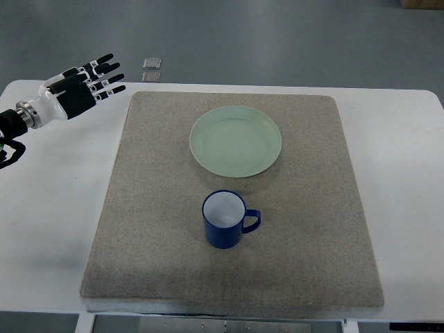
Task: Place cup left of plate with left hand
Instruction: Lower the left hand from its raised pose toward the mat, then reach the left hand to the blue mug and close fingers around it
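A blue cup (224, 220) with a white inside stands upright on the grey mat (152, 208), its handle pointing right. It is just below the pale green plate (236, 141), which lies at the mat's far middle. My left hand (87, 84) hovers over the white table at the far left, well away from the cup, with fingers stretched out and holding nothing. The right arm is out of view.
The mat covers most of the white table (55, 194). Two small grey tiles (151, 69) lie on the floor beyond the table's far edge.
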